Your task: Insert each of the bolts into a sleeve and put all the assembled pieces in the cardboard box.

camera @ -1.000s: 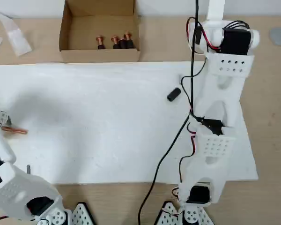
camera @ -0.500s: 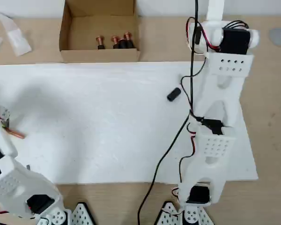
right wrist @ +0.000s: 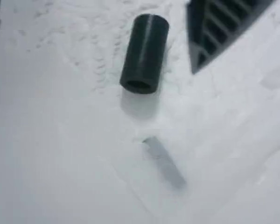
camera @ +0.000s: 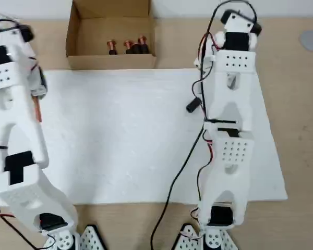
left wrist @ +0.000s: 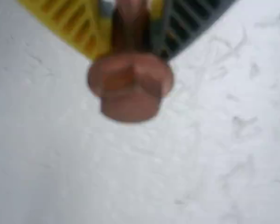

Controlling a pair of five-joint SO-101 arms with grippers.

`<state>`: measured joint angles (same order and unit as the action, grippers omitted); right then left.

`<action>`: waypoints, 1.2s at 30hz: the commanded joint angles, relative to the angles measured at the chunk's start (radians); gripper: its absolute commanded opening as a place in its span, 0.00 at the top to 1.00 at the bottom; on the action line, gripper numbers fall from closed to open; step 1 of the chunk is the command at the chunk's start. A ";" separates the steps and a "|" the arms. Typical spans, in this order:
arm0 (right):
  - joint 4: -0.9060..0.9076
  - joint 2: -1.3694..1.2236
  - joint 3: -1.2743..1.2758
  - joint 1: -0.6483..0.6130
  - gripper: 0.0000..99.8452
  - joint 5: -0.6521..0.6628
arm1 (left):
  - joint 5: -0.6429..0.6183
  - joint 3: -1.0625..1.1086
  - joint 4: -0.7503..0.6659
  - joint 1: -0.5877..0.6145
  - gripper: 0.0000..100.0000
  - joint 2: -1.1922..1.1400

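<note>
The left gripper (left wrist: 130, 28) was clamped on a copper bolt (left wrist: 129, 86), head pointing away from the jaws, above the white pad (camera: 120, 146) at the left edge of the high view. The right gripper (right wrist: 95, 46) stood spread wide. The black sleeve (right wrist: 144, 53) lay on the pad right of centre, near one dark finger (right wrist: 219, 28). Three assembled pieces (camera: 128, 46) lay in the box (camera: 73, 36) at upper left.

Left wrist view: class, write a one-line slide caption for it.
Left gripper grips a copper bolt by its shank, head facing the camera, white mat behind.
</note>
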<state>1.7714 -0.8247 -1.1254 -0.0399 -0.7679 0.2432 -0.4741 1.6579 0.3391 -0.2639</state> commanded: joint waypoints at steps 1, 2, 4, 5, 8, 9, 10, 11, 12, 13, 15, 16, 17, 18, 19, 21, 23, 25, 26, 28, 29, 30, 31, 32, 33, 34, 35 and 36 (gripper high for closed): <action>0.009 -0.042 -0.007 -0.048 0.67 -0.078 | 0.035 -0.057 0.008 -0.037 0.99 0.022; 0.009 -0.064 -0.007 -0.062 0.67 -0.098 | 0.029 -0.057 0.008 -0.038 0.99 0.021; 0.009 -0.097 -0.007 -0.085 0.67 -0.126 | 0.015 -0.057 0.008 -0.037 0.99 0.019; 0.009 -0.111 -0.007 -0.097 0.67 -0.130 | 0.015 -0.057 0.008 -0.037 0.99 0.018; -0.006 -0.140 -0.007 -0.124 0.67 -0.130 | 0.017 -0.055 0.009 -0.034 0.99 0.018; -0.014 -0.145 -0.007 -0.128 0.67 -0.132 | 0.017 -0.055 0.014 -0.034 0.99 0.018; -0.021 -0.151 -0.007 -0.131 0.67 -0.140 | 0.018 -0.055 0.020 -0.034 0.99 0.018; -0.029 -0.157 -0.007 -0.133 0.67 -0.147 | 0.018 -0.055 0.021 -0.034 0.99 0.018; -0.038 -0.163 -0.007 -0.134 0.67 -0.150 | 0.018 -0.051 0.023 -0.034 0.99 0.018; -0.046 -0.170 -0.007 -0.136 0.67 -0.150 | 0.018 -0.040 0.021 -0.034 0.99 0.018; -0.063 -0.186 -0.007 -0.137 0.67 -0.150 | 0.018 -0.018 0.021 -0.034 0.99 0.018; -0.074 -0.194 -0.007 -0.137 0.67 -0.150 | 0.018 -0.006 0.021 -0.034 0.99 0.018; -0.083 -0.203 -0.007 -0.137 0.67 -0.150 | 0.020 0.006 0.021 -0.034 0.99 0.018; -0.092 -0.213 -0.007 -0.137 0.67 -0.150 | 0.020 0.018 0.020 -0.034 0.99 0.018; -0.103 -0.223 -0.007 -0.137 0.67 -0.150 | 0.020 0.028 0.017 -0.034 0.99 0.018; -0.124 -0.242 -0.007 -0.137 0.67 -0.150 | 0.021 0.037 0.015 -0.034 0.99 0.018; -0.147 -0.262 -0.007 -0.140 0.67 -0.150 | 0.021 0.040 0.015 -0.034 0.99 0.018; -0.158 -0.277 -0.007 -0.148 0.67 -0.150 | 0.021 0.037 0.015 -0.034 0.99 0.018; -0.158 -0.285 -0.007 -0.151 0.67 -0.150 | 0.021 0.035 0.015 -0.034 0.99 0.018; -0.157 -0.297 -0.007 -0.162 0.67 -0.150 | 0.021 0.035 0.015 -0.034 0.99 0.018; -0.153 -0.302 -0.007 -0.166 0.67 -0.150 | 0.021 0.035 0.015 -0.034 0.99 0.018; -0.153 -0.306 -0.002 -0.171 0.67 -0.150 | 0.021 0.037 0.015 -0.034 0.99 0.018; -0.152 -0.308 -0.002 -0.177 0.67 -0.150 | 0.021 0.038 0.015 -0.034 0.99 0.018; -0.144 -0.311 -0.004 -0.182 0.67 -0.150 | 0.021 0.040 0.015 -0.034 0.99 0.018; -0.135 -0.311 -0.005 -0.188 0.67 -0.150 | 0.021 0.040 0.015 -0.034 0.99 0.018; -0.129 -0.311 -0.005 -0.199 0.67 -0.150 | 0.021 0.040 0.015 -0.034 0.99 0.018; -0.117 -0.311 -0.004 -0.208 0.67 -0.150 | 0.021 0.040 0.015 -0.034 0.99 0.018; -0.104 -0.311 -0.005 -0.217 0.67 -0.150 | 0.021 0.040 0.015 -0.034 0.99 0.018</action>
<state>1.6579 -1.1132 -1.1331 -0.1887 -0.9076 0.2631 -0.4312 1.6747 0.3161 -0.2654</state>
